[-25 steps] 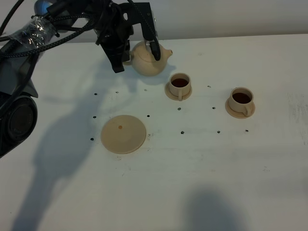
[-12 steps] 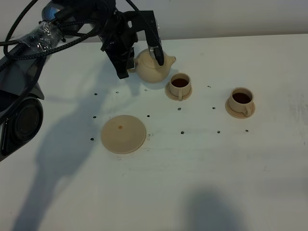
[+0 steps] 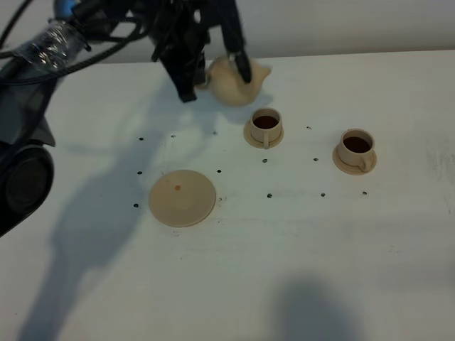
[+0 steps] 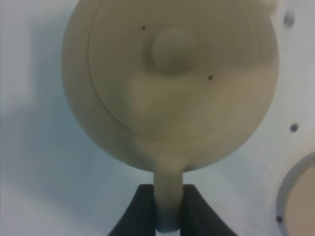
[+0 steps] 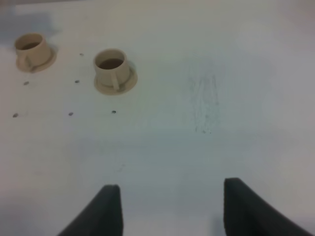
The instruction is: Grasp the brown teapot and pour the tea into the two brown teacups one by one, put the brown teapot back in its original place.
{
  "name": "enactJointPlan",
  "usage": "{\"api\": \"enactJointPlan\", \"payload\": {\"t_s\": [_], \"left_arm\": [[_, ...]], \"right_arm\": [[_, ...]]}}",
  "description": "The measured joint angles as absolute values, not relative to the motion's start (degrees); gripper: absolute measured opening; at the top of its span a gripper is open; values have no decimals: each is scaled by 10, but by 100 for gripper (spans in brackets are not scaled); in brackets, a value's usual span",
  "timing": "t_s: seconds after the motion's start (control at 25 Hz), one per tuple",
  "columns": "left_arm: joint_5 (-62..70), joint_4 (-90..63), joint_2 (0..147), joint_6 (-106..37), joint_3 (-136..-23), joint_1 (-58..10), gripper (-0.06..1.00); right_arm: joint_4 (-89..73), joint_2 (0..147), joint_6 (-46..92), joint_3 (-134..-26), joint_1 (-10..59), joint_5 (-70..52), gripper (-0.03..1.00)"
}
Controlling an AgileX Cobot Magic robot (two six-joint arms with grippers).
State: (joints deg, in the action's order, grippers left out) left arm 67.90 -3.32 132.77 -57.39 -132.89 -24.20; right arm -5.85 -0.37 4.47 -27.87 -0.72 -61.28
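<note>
Brown teapot [image 3: 231,84] is being held aloft, handle pinched in left gripper [image 4: 166,206]; right gripper [image 5: 167,209] is being kept spread, empty.

A white table [image 3: 298,241] bears two teacups [image 3: 266,126] [image 3: 355,148] and a saucer plate [image 3: 182,197].

White table [image 3: 298,270], dark dots; pale wall [image 3: 341,25].
</note>
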Motion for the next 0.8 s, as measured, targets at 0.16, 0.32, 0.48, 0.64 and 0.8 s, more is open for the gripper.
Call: {"api": "enactJointPlan", "payload": {"t_s": [0.16, 0.32, 0.48, 0.64, 0.8], "left_arm": [[679, -30, 1272, -562, -1292, -254, 16], [678, -12, 1201, -558, -1186, -255, 16], [673, 10, 1132, -548, -1056, -255, 16], [593, 9, 1075, -540, -901, -255, 16], [456, 9, 1015, -534, -732, -255, 16]], "right_arm": [[-58, -4, 45, -279, -7, -613, 45], [-58, -4, 45, -279, -7, -613, 45], [-58, -4, 45, -279, -7, -613, 45], [-58, -4, 45, -279, -7, -613, 45], [-58, -4, 45, -279, -7, -613, 45]]}}
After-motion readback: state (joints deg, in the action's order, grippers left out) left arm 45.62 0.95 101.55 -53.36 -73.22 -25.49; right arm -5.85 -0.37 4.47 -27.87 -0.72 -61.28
